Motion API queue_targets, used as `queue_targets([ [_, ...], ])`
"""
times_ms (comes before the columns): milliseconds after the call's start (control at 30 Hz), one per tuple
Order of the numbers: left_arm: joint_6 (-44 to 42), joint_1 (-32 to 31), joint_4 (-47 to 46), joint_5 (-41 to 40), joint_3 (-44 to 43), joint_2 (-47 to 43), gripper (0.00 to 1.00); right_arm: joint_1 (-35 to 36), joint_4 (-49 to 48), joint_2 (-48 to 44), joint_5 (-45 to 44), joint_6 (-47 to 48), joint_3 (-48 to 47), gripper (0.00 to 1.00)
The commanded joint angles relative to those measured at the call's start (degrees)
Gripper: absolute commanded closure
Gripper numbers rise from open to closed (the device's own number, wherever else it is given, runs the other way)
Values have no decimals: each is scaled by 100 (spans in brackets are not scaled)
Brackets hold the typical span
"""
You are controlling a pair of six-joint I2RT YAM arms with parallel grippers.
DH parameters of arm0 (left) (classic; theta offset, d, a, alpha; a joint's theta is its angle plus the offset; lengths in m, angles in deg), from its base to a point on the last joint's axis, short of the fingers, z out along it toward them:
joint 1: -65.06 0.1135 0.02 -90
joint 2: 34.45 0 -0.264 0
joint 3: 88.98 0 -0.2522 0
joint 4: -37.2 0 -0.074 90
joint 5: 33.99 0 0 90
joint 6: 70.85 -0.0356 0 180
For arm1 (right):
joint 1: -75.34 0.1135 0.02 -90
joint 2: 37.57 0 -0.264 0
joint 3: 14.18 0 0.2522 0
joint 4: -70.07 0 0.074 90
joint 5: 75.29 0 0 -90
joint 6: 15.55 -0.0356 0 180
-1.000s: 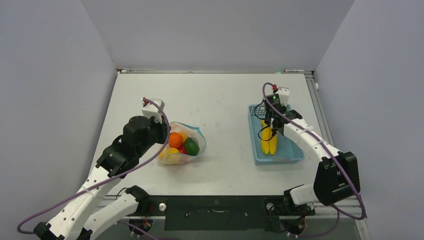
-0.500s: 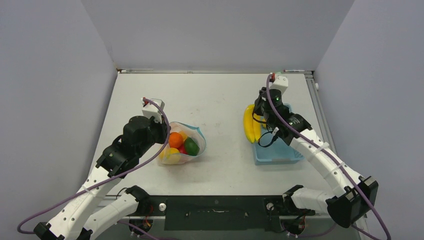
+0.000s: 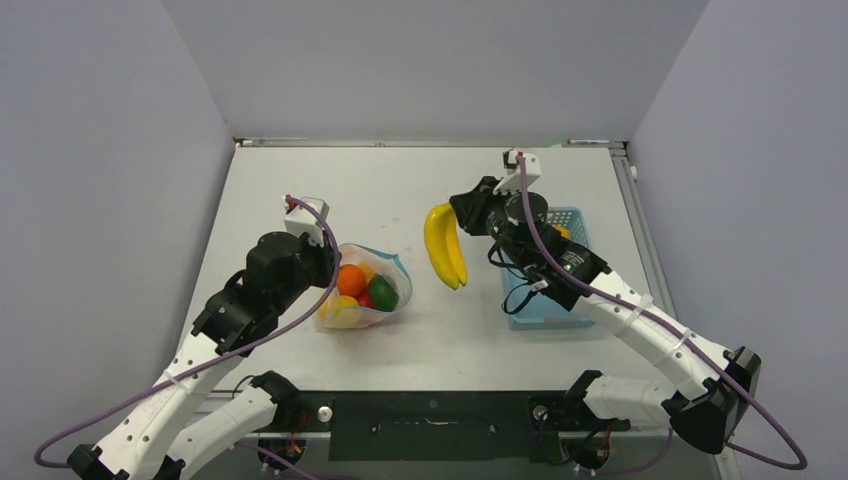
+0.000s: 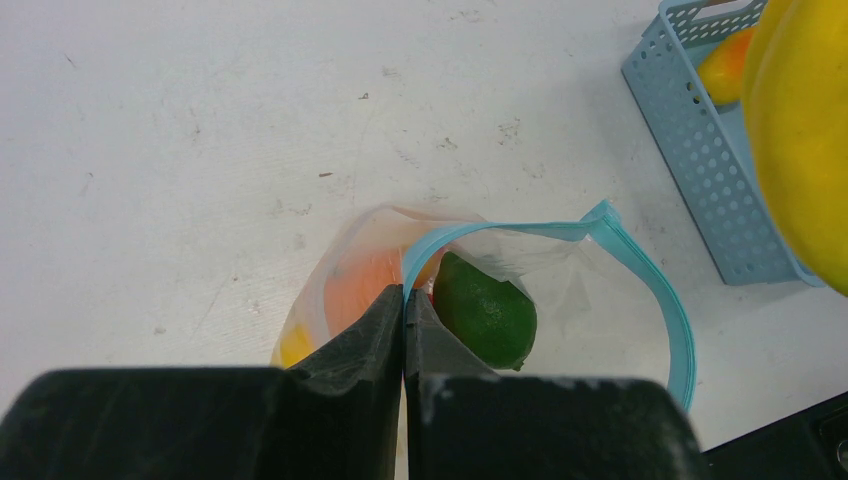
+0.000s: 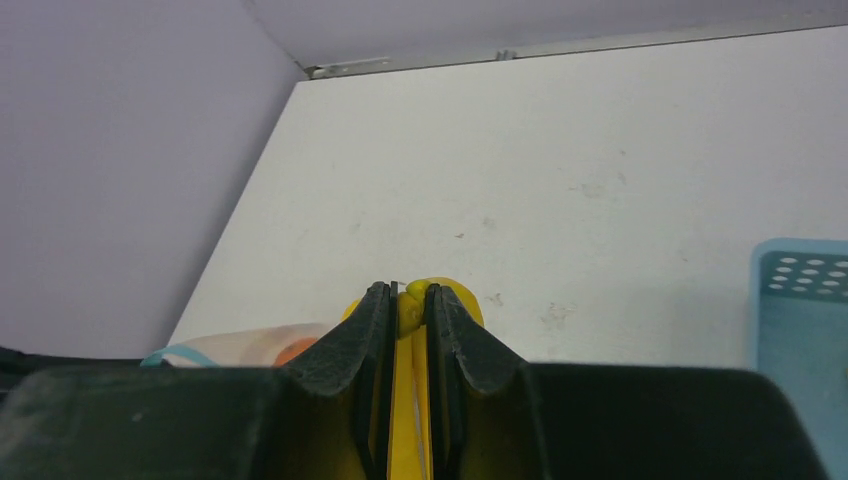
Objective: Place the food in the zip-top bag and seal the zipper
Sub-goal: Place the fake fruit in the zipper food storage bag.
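White scuffed table [image 3: 420, 190], plain grey walls [image 3: 430, 60].

Bananas [image 3: 445, 246]: a second ago lying in the basket [image 3: 522, 305] near the right edge; now lifted out, hanging lengthwise to its left, toward the middle of the bench.
Right gripper [image 3: 458, 208]: shifted from above the basket leftward, carrying the bunch by its far end.
Right arm: elbow swung out toward the near right corner; forearm now crosses over the basket.
Basket contents: bunch gone; an orange fruit [image 3: 560, 232] now shows at the far end.
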State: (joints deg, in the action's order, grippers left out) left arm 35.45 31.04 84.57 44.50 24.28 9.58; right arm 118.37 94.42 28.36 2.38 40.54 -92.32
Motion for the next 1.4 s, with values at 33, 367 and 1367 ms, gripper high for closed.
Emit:
queue_targets([
  [33,40,24,-273,-26,-5,-64,100,582,-988,91,122,-9,-297,95],
  [367,32,26,-264,-19,-9,-75,100,1368,-2261,416,199,375,-174,95],
  [1367,112,27,-258,15,-17,-82,100,1821,-6158,1165,1496,1357,1683,95],
])
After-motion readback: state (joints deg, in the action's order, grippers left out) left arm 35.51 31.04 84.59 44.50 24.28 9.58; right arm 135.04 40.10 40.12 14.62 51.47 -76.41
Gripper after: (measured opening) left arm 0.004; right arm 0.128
